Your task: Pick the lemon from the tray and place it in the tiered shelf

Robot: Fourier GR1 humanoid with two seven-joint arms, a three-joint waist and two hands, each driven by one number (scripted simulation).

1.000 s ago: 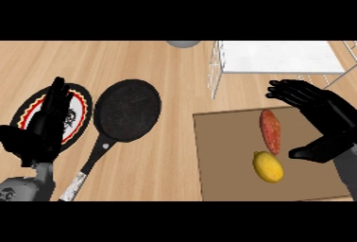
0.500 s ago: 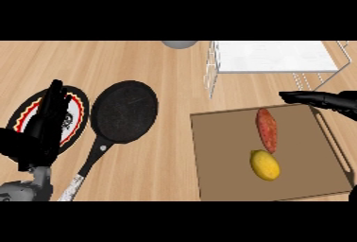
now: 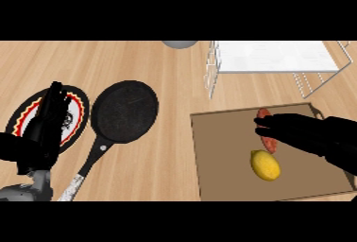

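Note:
A yellow lemon [image 3: 266,165] lies on the brown tray [image 3: 223,156] at the lower right. Just beyond it lies a red sweet potato [image 3: 266,142], partly covered by my right hand [image 3: 314,137]. That hand reaches in from the right edge, fingers extended leftward and open, hovering above and slightly behind the lemon without touching it. The white wire tiered shelf [image 3: 272,59] stands at the upper right, behind the tray. My left hand [image 3: 42,125] rests open at the left, fingers up, over a plate.
A black frying pan [image 3: 124,112] with a metal handle lies left of the tray. A red-and-black patterned plate [image 3: 75,111] sits under my left hand. A grey bowl [image 3: 181,43] shows at the top edge. Bare wooden counter lies between pan and tray.
My right hand swung out to the right, then came back in lower, now stretched over the sweet potato near the lemon. The lemon and my left hand have not moved.

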